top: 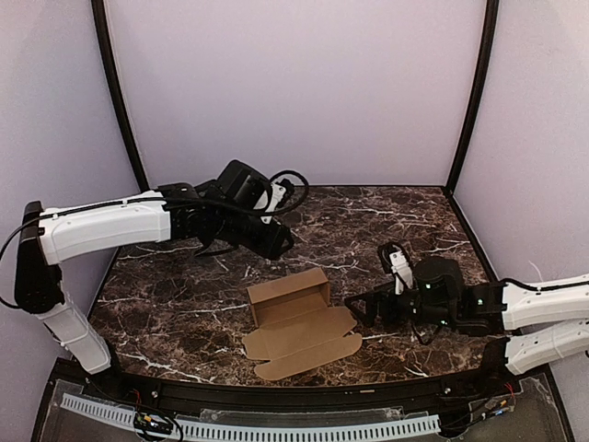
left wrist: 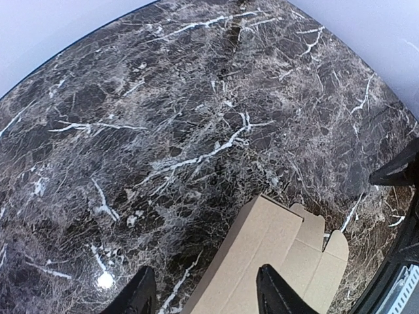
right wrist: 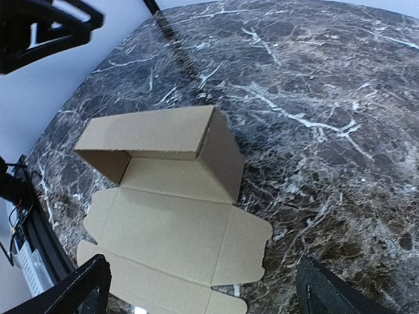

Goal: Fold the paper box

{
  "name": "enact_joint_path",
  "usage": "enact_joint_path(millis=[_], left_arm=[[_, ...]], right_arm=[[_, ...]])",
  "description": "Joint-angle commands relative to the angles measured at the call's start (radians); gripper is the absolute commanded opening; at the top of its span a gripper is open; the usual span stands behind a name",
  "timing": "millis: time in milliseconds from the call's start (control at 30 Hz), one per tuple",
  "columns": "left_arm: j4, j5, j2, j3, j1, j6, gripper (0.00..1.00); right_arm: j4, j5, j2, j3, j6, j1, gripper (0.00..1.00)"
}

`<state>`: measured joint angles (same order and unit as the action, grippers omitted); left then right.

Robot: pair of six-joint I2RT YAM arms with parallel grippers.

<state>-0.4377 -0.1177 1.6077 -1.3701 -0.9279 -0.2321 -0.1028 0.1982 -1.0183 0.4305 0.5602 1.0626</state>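
Note:
The tan paper box (top: 296,318) lies mid-table near the front edge. Its back part is folded up into a low open tray and its lid panel with side flaps lies flat toward the front. In the right wrist view the box (right wrist: 171,196) shows the raised walls and the flat lid with rounded tabs. In the left wrist view one box wall (left wrist: 262,252) fills the lower middle. My left gripper (top: 276,241) is open and empty, held above the table behind the box. My right gripper (top: 361,311) is open and empty, just right of the box's flap.
The dark marble tabletop (top: 386,226) is enclosed by pale lilac walls with black corner posts (top: 118,101). A black front rail and a white perforated strip (top: 276,428) run along the near edge.

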Motion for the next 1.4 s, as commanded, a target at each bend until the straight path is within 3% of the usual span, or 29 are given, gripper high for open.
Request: enact_joint_path(millis=[0,233,467,667,867,1367], left_arm=[[-0.08,0.088,0.099,-0.145,0.003,0.072,0.53],[-0.155,0.148,0.246,-0.316,0.003,0.118,0.57],[-0.141,0.204,0.302,-0.317,0.016,0.094,0.56],[-0.129,0.259,0.309,-0.272,0.017,0.074,0.56],[-0.136,0.272,0.313,-0.231,0.019,0.06,0.55],[-0.107,0.255,0.248,-0.079,0.034,-0.025,0.51]], right_arm=[[0.141,-0.137,0.026,-0.025,0.169,0.058,0.96],[0.152,-0.15,-0.009,-0.072,0.431,0.21,0.89],[-0.034,-0.194,-0.108,-0.133,0.608,0.248,0.83],[-0.181,-0.243,-0.271,-0.116,0.677,0.25,0.79],[-0.209,-0.246,-0.396,-0.079,0.694,0.247,0.77],[-0.183,-0.037,-0.377,-0.09,0.74,0.159,0.71]])
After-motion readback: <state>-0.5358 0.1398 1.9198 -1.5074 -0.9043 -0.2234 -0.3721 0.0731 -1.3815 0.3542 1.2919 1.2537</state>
